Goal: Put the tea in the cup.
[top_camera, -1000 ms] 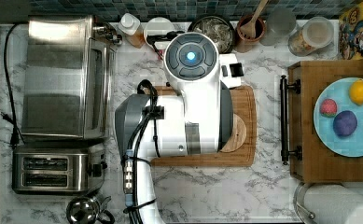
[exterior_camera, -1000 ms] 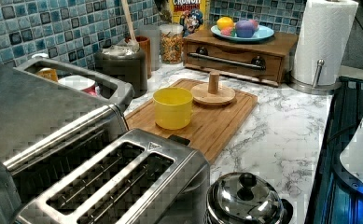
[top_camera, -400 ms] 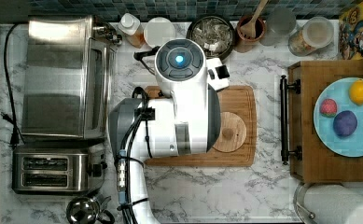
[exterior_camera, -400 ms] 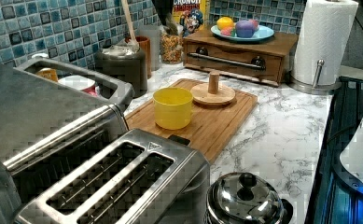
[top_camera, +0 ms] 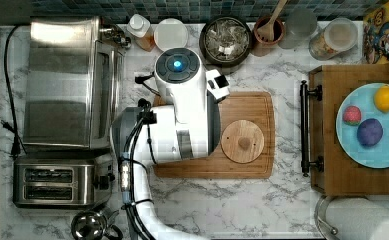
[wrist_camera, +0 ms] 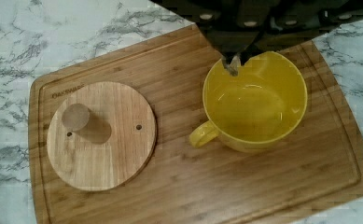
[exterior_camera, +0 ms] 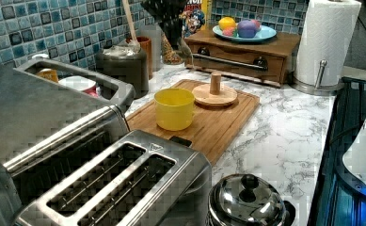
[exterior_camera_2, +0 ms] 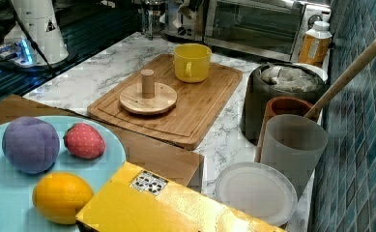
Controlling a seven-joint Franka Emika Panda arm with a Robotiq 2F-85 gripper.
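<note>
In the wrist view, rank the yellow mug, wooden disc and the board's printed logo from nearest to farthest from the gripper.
1. yellow mug, directly beneath the gripper.
2. wooden disc, beside the mug on the board.
3. printed logo, at the board's corner past the disc.

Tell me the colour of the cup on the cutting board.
The cup is yellow, inside and out, with a yellow handle; the wrist view shows it best.

White-grey marble countertop (top_camera: 232, 200), blue-green mosaic tile backsplash (exterior_camera: 39, 28), dark stovetop (exterior_camera: 350, 141) beside counter.
</note>
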